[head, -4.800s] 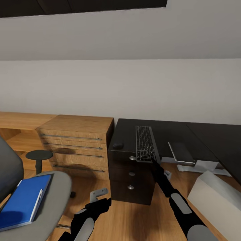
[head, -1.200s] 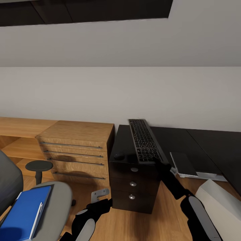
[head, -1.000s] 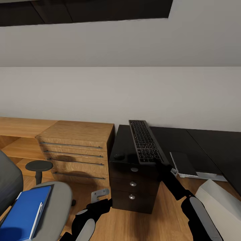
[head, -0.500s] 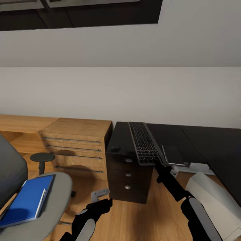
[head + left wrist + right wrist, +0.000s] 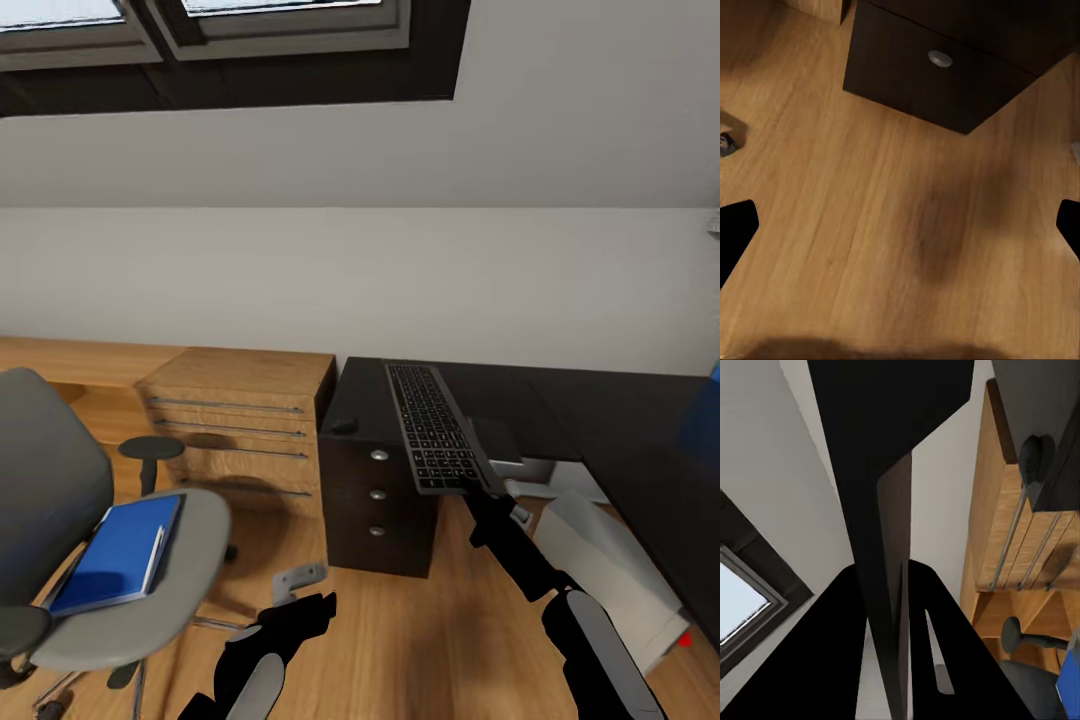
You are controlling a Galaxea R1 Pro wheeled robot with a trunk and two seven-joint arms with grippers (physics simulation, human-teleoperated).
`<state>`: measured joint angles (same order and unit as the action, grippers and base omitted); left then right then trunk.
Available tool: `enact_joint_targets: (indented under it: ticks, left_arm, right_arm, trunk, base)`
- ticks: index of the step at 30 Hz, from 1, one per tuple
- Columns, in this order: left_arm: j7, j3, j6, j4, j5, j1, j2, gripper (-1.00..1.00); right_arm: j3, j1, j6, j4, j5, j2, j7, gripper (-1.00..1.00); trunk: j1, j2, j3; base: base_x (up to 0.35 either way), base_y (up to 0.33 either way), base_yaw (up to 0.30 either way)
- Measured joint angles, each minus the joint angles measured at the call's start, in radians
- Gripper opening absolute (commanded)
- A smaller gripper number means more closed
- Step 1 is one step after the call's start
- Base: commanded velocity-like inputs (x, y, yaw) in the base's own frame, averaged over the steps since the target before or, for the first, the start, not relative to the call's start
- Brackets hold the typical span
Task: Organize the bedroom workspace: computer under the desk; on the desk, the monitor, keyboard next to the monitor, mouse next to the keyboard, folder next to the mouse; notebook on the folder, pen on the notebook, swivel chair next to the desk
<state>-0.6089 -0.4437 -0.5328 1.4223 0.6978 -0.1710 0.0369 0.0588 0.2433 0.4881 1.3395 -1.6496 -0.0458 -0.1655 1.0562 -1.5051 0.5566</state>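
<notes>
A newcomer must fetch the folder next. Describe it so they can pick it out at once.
Look to the swivel chair on the wood floor, left of the wooden drawer unit. The folder lies flat on its grey seat, a bright blue rectangle with a slim pale pen along one edge. Nothing else on the chair is blue.

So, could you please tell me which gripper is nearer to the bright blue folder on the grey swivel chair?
Left. The left gripper hangs low over the wood floor, just off the chair seat holding the bright blue folder. The right gripper is farther off, at the desk, shut on the keyboard.
</notes>
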Motion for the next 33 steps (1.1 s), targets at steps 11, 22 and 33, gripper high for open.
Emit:
enact_joint_targets:
  ticks: [11, 22, 33]
  left_arm:
    - [0.000, 0.000, 0.000, 0.000, 0.000, 0.000, 0.000, 1.00]
    - [0.000, 0.000, 0.000, 0.000, 0.000, 0.000, 0.000, 1.00]
    - [0.000, 0.000, -0.002, 0.000, 0.000, 0.000, 0.000, 1.00]
  right_arm:
    - [0.000, 0.000, 0.000, -0.001, 0.001, 0.000, -0.001, -1.00]
    - [0.000, 0.000, 0.000, -0.001, 0.002, 0.000, -0.001, -1.00]
    - [0.000, 0.000, 0.000, -0.002, 0.003, 0.000, -0.003, -1.00]
  trunk:
    - [-0.042, 0.077, -0.034]
    - [-0.084, 0.154, -0.069]
    - [-0.127, 0.231, -0.103]
  base:
    - [-0.335, 0.000, 0.000]
    - [-0.335, 0.000, 0.000]
    - [-0.335, 0.000, 0.000]
